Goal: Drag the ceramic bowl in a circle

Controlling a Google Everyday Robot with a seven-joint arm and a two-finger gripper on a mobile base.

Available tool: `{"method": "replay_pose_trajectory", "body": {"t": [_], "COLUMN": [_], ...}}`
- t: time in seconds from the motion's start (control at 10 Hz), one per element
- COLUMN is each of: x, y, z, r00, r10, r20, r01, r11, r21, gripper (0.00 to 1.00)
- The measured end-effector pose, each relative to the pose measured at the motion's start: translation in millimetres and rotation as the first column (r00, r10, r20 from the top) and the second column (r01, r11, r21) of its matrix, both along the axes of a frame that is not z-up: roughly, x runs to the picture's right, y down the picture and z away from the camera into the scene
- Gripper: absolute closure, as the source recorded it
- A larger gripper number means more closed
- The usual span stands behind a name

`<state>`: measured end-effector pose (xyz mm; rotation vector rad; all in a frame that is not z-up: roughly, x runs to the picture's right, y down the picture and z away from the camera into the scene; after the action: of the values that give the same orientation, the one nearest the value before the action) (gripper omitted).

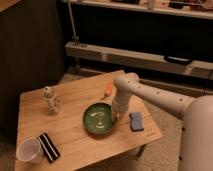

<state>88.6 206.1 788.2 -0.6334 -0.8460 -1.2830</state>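
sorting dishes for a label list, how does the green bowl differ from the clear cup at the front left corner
The ceramic bowl is green, wide and shallow; the cup is pale, see-through and smaller. The bowl sits mid-table with the gripper at its right rim; the cup stands beside a black striped object at the front left corner. Both are round, open-topped and on the wooden table.

You face a low wooden table [75, 127] on a speckled floor [165, 150]. Behind it, dark wall panels [30, 50] and a long shelf unit [140, 55].

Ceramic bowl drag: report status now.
Gripper shut, down at right rim of ceramic bowl. Bowl flat on table, mid-right. Blue sponge close on its right; orange object behind.
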Motion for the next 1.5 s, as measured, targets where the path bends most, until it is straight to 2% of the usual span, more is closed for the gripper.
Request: {"method": "replay_pose_trajectory", "body": {"t": [0.2, 0.3, 0.5, 0.6, 0.7, 0.8, 1.0, 1.1, 1.3, 1.5], "x": [-6, -18, -53, -70, -90, -117, -157, -176, -189, -182], "y": [33, 46, 59, 58, 54, 46, 30, 13, -23, -65], "z": [-46.5, -65.8, -89.8, -91.1, -87.9, -76.6, -47.0, -28.6, -1.1, 30.8], "r00": [0.997, 0.993, 0.977, 0.971, 0.966, 0.962, 0.961, 0.964, 0.973, 0.986], "r10": [-0.035, -0.054, -0.093, -0.101, -0.108, -0.114, -0.124, -0.120, -0.099, -0.067], "r20": [0.065, 0.108, 0.194, 0.218, 0.236, 0.249, 0.246, 0.236, 0.206, 0.152], "r01": [0.034, 0.053, 0.089, 0.097, 0.104, 0.111, 0.122, 0.117, 0.093, 0.060], "r11": [0.9994, 0.9985, 0.9956, 0.9948, 0.9941, 0.9935, 0.9923, 0.9928, 0.9948, 0.9967], "r21": [0.009, 0.016, 0.029, 0.031, 0.031, 0.028, 0.021, 0.025, 0.040, 0.055], "gripper": [1.00, 1.00, 1.00, 1.00, 1.00, 1.00, 1.00, 1.00, 1.00, 1.00]}}
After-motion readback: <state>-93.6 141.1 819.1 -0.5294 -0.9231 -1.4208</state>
